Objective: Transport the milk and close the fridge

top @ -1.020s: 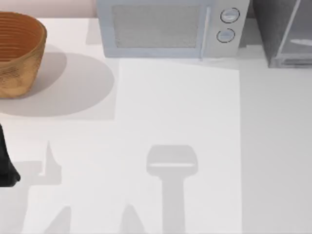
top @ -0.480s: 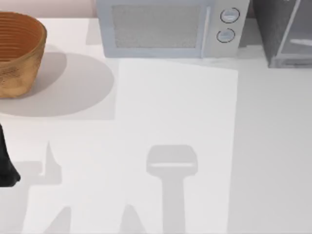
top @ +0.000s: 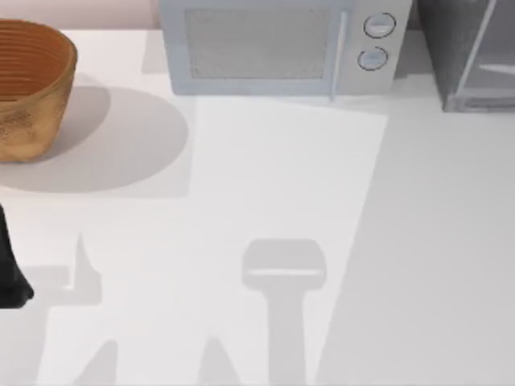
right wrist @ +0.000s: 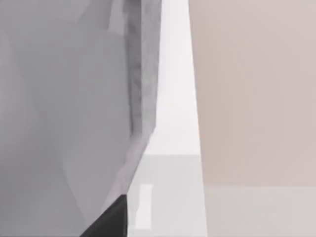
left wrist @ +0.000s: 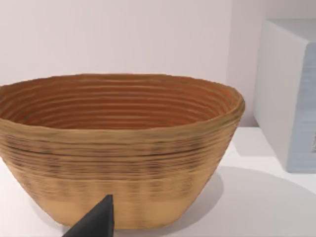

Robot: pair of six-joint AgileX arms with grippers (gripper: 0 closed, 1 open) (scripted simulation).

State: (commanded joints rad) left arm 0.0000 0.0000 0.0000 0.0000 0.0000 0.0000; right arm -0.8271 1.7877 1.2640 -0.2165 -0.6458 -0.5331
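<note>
Fridge point(top: 471, 52) sits at the table's far right corner, dark speckled body, light framed glassy door panel facing the table. Microwave point(top: 278, 47) stands just left of it, two round knobs. Wicker basket point(top: 32, 88) at far left. Left arm point(top: 10, 269) at the left edge; finger state cannot be told. Right wrist view shows the fridge's grey door close up.

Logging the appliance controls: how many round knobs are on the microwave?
2, both on the microwave front's right panel: upper knob and lower knob beneath it.
</note>
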